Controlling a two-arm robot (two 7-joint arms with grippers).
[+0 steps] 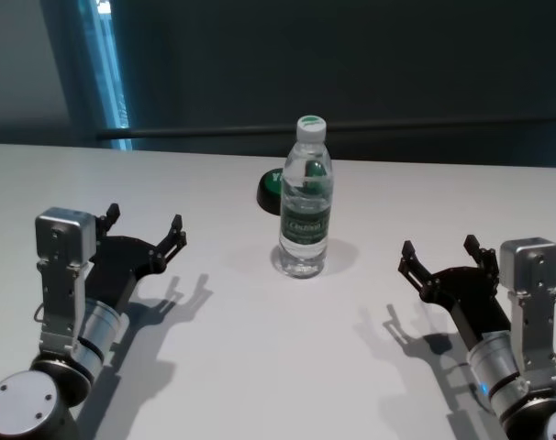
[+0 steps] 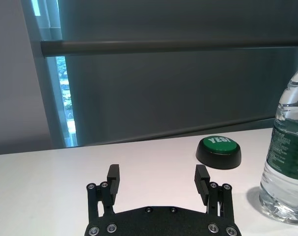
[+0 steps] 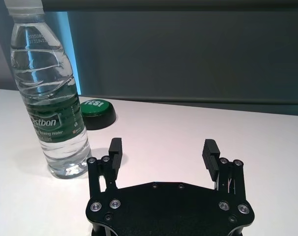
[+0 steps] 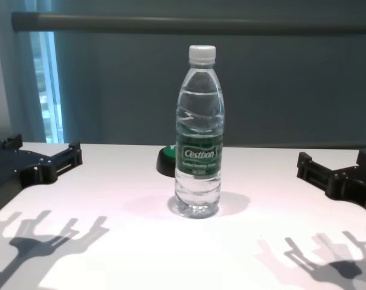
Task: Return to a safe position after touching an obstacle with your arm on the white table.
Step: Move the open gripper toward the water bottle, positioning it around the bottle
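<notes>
The obstacle (image 1: 305, 197), a clear water bottle with a white cap and green label, stands upright mid-table; it also shows as the bottle (image 4: 199, 134), the bottle (image 2: 286, 162) and the bottle (image 3: 53, 103). My left gripper (image 1: 144, 225) hovers open to its left, well apart, also seen as the left gripper (image 2: 159, 179) and the left gripper (image 4: 44, 158). My right gripper (image 1: 440, 251) hovers open to the bottle's right, apart from it, seen too as the right gripper (image 3: 162, 151) and the right gripper (image 4: 334, 166). Both are empty above the white table (image 1: 260, 367).
A low black button with a green top (image 1: 271, 188) sits just behind the bottle on its left; it shows too as the button (image 2: 219, 151), the button (image 3: 96, 113) and the button (image 4: 166, 161). A dark wall with a rail (image 1: 351, 131) runs behind the table's far edge.
</notes>
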